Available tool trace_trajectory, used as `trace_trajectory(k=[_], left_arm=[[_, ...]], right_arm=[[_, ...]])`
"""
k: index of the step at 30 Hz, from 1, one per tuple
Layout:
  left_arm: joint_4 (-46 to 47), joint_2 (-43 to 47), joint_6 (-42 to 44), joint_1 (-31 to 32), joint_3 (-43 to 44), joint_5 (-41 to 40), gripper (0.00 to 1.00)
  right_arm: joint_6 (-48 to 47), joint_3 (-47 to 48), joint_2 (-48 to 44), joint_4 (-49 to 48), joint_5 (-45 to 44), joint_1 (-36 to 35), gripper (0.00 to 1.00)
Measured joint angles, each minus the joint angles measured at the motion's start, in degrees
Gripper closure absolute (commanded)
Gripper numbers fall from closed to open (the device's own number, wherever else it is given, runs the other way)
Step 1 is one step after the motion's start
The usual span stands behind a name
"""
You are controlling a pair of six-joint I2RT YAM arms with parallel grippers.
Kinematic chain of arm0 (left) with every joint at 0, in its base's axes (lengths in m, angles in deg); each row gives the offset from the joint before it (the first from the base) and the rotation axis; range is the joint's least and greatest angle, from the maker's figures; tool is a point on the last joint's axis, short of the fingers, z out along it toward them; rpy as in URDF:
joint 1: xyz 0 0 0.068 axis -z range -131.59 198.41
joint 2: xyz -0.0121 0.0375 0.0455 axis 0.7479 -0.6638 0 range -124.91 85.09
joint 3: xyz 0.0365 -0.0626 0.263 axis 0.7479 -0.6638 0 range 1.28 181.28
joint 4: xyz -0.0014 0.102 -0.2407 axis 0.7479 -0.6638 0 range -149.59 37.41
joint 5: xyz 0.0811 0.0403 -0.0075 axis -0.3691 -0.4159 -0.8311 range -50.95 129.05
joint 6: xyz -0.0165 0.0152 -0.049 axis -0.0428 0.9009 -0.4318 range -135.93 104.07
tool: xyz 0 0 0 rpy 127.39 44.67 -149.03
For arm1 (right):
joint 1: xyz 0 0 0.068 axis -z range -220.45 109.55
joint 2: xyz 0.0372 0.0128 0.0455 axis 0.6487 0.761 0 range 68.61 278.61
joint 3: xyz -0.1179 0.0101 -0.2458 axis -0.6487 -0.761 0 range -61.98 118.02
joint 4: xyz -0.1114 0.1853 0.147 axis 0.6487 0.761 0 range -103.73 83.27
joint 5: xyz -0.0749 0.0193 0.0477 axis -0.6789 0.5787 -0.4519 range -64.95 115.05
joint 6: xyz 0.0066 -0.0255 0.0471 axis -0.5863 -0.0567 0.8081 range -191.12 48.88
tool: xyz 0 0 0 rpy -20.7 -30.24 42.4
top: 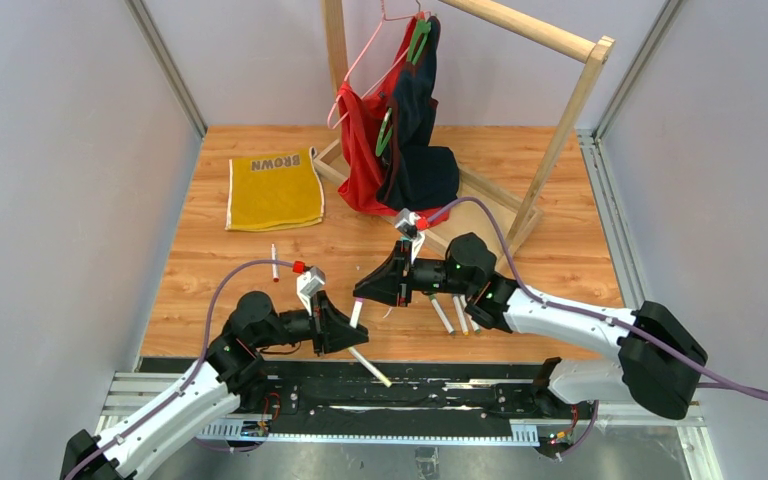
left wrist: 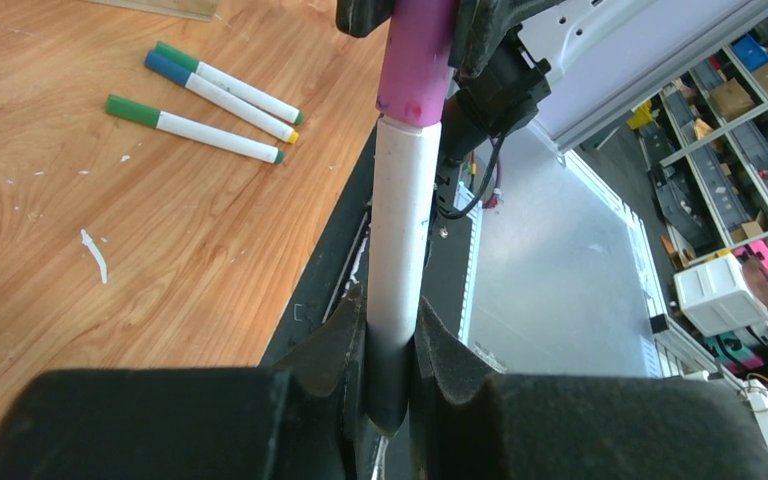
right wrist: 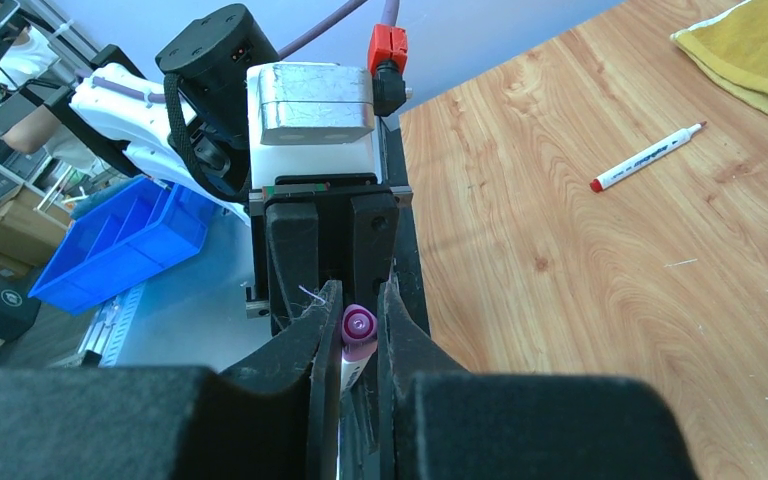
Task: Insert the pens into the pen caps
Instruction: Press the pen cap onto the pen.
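Cloth (top: 275, 190) far left; rack (top: 563, 130) behind centre; lone pen (top: 274, 262) before cloth; three pens (top: 459, 314) front right.

Light: bright, even, from overhead. Shadows: soft and short beneath my arms (top: 560, 315) on the wooden table (top: 210, 250). Focus: my right fingers (right wrist: 305, 350), close to the lens, dark and blurred; shelving (left wrist: 730, 130) beyond the near edge soft.

I have both arms reaching in from the bottom corners to meet mid-frame, hands tip to tip. My left hand (top: 352, 330) is clamped tight on a pen (left wrist: 400, 230), and my right hand (top: 364, 293) pinches the purple pen cap (right wrist: 358, 330).
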Motion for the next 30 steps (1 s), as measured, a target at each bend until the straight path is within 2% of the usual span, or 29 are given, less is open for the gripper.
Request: trace_trajectory(k=[23, 30], left_arm=[[-1.66, 2.47, 0.02, -0.42, 0.00, 0.09, 1.00], [-2.89, 1.95, 0.42, -0.42, 0.00, -0.63, 1.00]], right_arm=[[-0.46, -0.70, -2.62, 1.62, 0.63, -0.02, 0.99], [2.23, -2.23, 0.07, -3.02, 0.09, -0.02, 0.99]])
